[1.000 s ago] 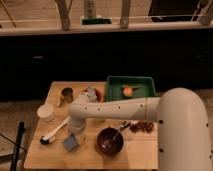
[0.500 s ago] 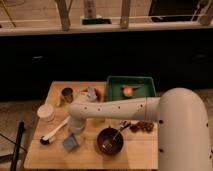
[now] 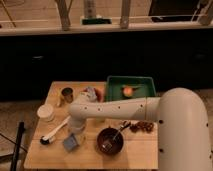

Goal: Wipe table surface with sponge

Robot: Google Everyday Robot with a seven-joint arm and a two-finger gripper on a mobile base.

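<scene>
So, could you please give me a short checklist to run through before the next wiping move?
1. Hand directly above the sponge: ok.
2. Grip on the sponge: cannot tell.
3. Sponge flat on the table surface: ok.
4. Brush away from the wiping path: not ok, it lies just left of the sponge.
5. Dark bowl away from the path: not ok, it sits close on the right.

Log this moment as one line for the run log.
task: wipe table | gripper: above sponge, front-left of table surface | nearby: brush, dark bowl | wiping: unconfirmed
</scene>
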